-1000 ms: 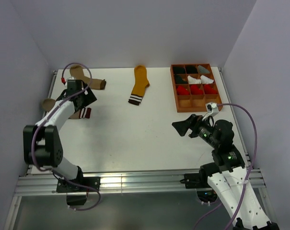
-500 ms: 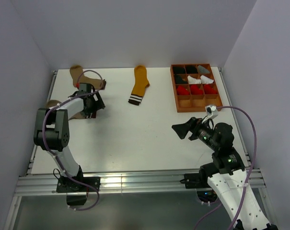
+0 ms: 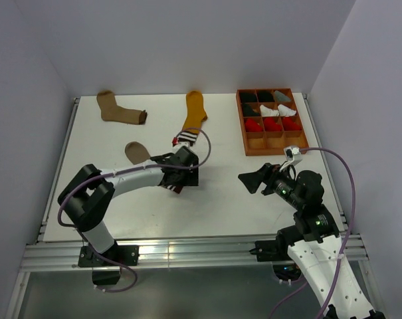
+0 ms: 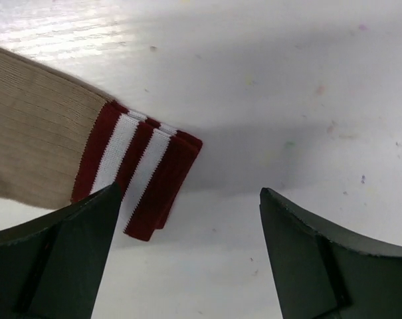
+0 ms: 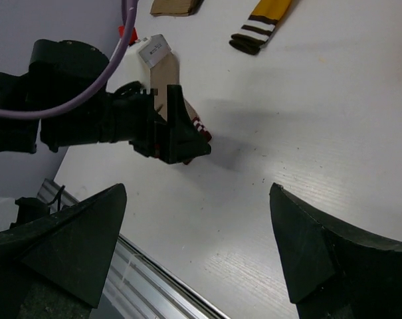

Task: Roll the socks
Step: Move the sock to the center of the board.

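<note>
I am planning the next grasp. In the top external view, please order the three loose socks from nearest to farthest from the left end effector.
1. Light brown sock with red-white striped cuff: cuff right at the left end effector, mid-table.
2. Mustard yellow sock with dark-white striped cuff: behind it, centre back.
3. Tan sock with dark cuff: back left corner.

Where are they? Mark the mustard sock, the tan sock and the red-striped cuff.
mustard sock (image 3: 195, 107): top external view, on its yellow foot.
tan sock (image 3: 124, 114): top external view, on its leg, short of the dark cuff.
red-striped cuff (image 4: 141, 166): left wrist view, mid-band.
</note>
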